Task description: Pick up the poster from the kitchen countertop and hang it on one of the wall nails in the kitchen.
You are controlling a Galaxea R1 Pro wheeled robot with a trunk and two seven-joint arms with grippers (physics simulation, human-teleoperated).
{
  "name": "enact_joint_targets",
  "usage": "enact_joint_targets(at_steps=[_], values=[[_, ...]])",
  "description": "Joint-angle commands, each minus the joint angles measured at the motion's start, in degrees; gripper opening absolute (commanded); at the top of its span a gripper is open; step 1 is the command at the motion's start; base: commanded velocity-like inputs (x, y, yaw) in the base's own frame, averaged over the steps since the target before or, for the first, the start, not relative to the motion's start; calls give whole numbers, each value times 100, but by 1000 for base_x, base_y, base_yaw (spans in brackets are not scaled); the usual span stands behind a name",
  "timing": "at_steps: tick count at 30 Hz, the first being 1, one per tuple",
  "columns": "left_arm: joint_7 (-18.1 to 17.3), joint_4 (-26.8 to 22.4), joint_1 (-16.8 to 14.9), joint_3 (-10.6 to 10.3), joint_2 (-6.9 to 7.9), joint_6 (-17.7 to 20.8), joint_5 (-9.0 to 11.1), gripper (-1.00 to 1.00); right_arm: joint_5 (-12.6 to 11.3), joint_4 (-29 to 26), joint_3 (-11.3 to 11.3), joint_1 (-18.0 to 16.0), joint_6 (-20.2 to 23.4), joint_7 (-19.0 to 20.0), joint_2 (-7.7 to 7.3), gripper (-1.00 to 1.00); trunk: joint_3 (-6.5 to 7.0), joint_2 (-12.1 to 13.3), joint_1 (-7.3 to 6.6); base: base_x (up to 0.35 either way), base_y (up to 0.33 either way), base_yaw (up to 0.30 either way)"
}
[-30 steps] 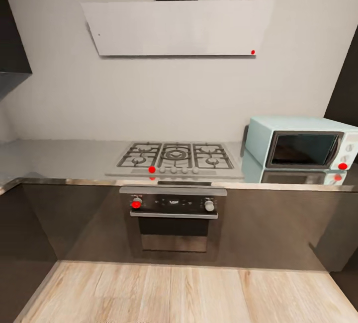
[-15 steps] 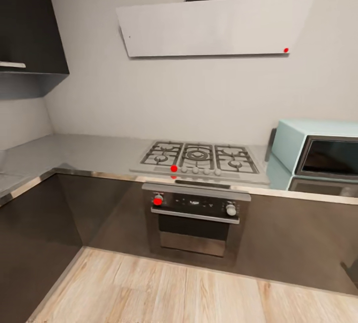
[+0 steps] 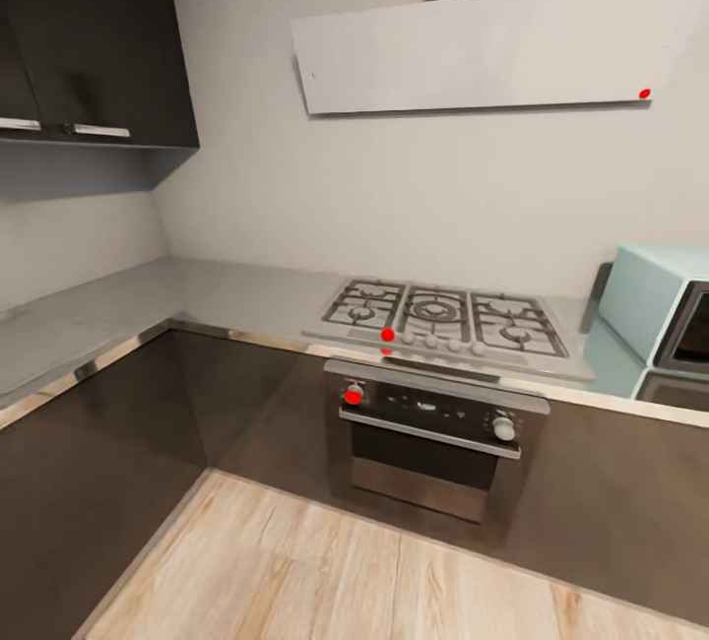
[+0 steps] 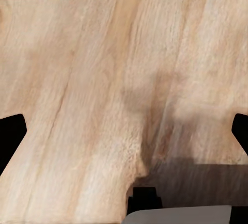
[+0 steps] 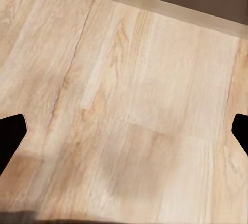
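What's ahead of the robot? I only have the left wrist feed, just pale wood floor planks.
Observer: The head view shows a grey stainless-steel countertop running along the wall, with a gas hob with black grates set into it.
Operator: Any poster on it?
Observer: None in the stretch I can see. A pale blue microwave stands at the right edge of that view.
Operator: What's below the hob?
Observer: A built-in steel oven with a dark door, set among dark grey cabinet fronts.
Operator: Right arm doing anything?
Observer: Its wrist view shows the right gripper open, dark fingertips wide apart, nothing between them, over the light wooden floor.
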Motion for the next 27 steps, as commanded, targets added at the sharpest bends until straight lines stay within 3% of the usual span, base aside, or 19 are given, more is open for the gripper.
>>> enact_joint_targets(at_steps=[1, 19, 22, 27], values=[[1, -8, 2, 4, 1, 0, -16, 100, 7, 3, 4, -4, -17, -4, -1, 100, -5, -3, 0, 0, 0, 280], [10, -5, 2, 13, 96, 0, -7, 100, 7, 12, 12, -4, -34, 5, -10, 100, -5, -3, 0, -41, -48, 257], [10, -5, 2, 210, 102, 0, -6, 100, 7, 12, 12, -3, -35, 5, -10, 100, -5, -3, 0, 0, -1, 286], [10, -5, 2, 283, 103, 0, -7, 100, 12, 12, 12, -2, -35, 3, -10, 100, -5, -3, 0, 0, 0, 286]])
